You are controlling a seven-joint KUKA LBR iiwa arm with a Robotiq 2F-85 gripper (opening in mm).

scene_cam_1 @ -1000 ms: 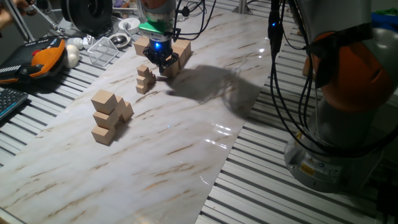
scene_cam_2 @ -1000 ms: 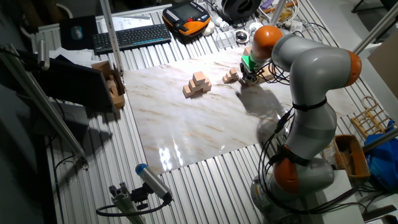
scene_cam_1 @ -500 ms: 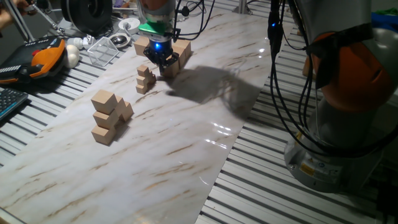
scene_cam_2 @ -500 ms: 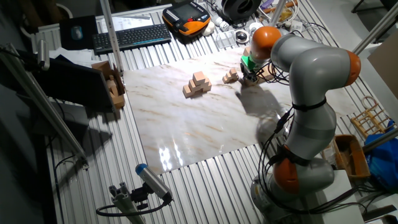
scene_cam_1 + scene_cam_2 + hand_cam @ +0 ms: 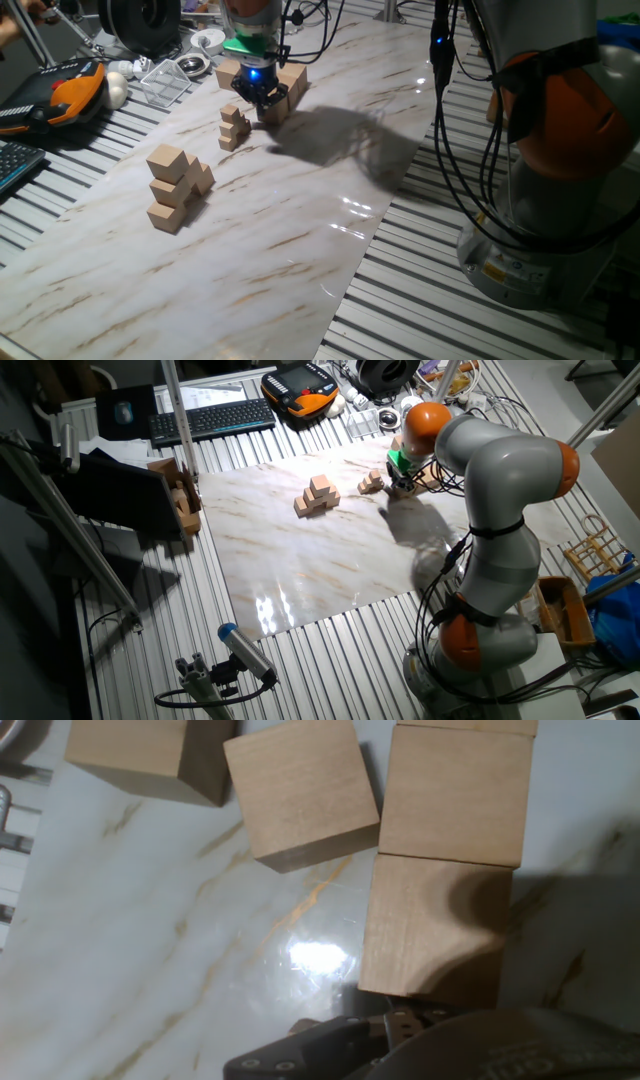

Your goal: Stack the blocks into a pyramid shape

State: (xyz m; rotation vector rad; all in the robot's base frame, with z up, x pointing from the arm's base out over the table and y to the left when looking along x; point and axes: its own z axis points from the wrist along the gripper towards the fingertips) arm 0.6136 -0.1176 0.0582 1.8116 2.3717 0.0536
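The KUKA arm (image 5: pixel 500 510), grey with orange joints, reaches over the far end of the marble-patterned tabletop (image 5: pixel 300 220). Its gripper (image 5: pixel 262 98) hangs low among a cluster of loose blocks (image 5: pixel 290 80) at that far end; whether its jaws are wide, narrow or closed on a cube cannot be told from any view. In the hand view five of these tan cubes show: three (image 5: pixel 440 870) lie face to face in a line running away from the camera, the farthest cut off by the picture's top edge, a fourth (image 5: pixel 300 790) sits slightly turned just beside them, and a fifth (image 5: pixel 150 750) lies apart at the upper left. Nearer the middle of the tabletop stands the pyramid shape (image 5: pixel 175 188), a stepped pile with a single cube on top, its base running roughly along the table's length. Between pile and gripper sits a heap of much smaller cubes (image 5: pixel 233 127).
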